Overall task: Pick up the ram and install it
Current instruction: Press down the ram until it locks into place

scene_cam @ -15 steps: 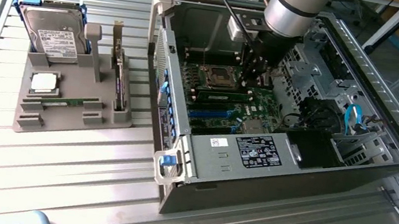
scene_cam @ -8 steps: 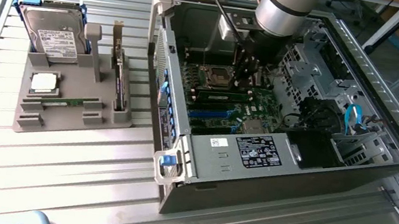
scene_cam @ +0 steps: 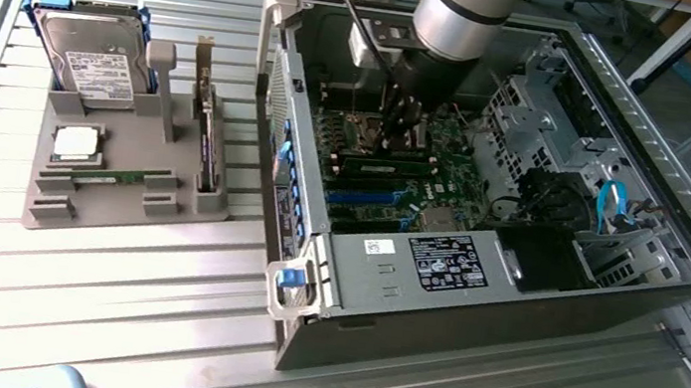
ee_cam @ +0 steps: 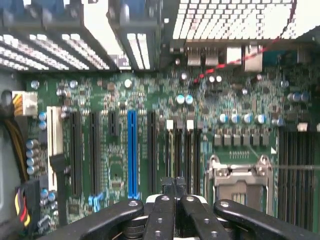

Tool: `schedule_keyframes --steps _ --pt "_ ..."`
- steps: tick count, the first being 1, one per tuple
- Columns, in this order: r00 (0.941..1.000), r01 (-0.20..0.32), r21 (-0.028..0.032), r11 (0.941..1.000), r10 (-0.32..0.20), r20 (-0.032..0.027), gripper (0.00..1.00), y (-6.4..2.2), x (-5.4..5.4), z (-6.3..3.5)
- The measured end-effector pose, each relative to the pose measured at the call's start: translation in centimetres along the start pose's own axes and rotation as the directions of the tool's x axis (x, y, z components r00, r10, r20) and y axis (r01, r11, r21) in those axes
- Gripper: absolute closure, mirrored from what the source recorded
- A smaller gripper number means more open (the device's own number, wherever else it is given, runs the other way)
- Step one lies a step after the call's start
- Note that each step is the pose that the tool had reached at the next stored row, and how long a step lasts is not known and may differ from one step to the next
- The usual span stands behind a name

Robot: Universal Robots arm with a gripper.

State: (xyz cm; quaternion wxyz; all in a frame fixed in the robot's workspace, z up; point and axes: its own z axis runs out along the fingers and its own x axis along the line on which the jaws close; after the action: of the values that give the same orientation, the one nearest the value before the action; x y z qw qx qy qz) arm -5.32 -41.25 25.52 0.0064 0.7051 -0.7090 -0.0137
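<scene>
The arm's black gripper (scene_cam: 397, 129) reaches down into the open dark-grey computer case (scene_cam: 438, 307), hanging over the green motherboard (scene_cam: 447, 182). In the wrist view its black fingers (ee_cam: 165, 210) are pressed tight together, closed to the narrowest, with no gap between the tips (ee_cam: 174, 184). Whether anything thin is pinched there I cannot tell; nothing sticks out past them. The tips hang just above the row of slim black memory slots (ee_cam: 182, 150), with the bright blue expansion slot (ee_cam: 132, 152) at about nine o'clock of them and the silver processor socket frame (ee_cam: 240, 175) at about three o'clock.

Inside the case, in the exterior view, a slim green ram stick with black chips (scene_cam: 383, 166) lies seated across the board, just at six o'clock of the gripper, apart from the fingers.

Outside the case, at nine o'clock of it on the ribbed aluminium table (scene_cam: 103, 303), stands a grey plastic parts holder (scene_cam: 118, 194). A second green ram stick (scene_cam: 110, 174) lies flat in its front groove. The square silver processor chip (scene_cam: 75, 142) rests just above that at twelve o'clock, the silver hard drive in blue rails (scene_cam: 94, 56) stands behind, and a dark expansion card (scene_cam: 205, 140) is upright along the holder's edge nearest the case.
</scene>
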Motion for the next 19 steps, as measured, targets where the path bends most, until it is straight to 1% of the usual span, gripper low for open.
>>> schedule_keyframes --steps 8,11,13,19 --pt "1.0 0.0 -0.0086 1.0 0.0 -0.0001 0.89 1.94 0.0 0.11" --pt "1.0 0.0 -0.012 0.9999 0.0 -0.0001 0.89 2.48 0.0 0.14" --pt "1.0 0.0 -0.0129 0.9999 0.0 -0.0002 0.89 2.68 0.0 0.14" --pt "1.0 0.0 -0.013 0.9999 0.0 -0.0001 0.89 2.7 0.0 0.14"
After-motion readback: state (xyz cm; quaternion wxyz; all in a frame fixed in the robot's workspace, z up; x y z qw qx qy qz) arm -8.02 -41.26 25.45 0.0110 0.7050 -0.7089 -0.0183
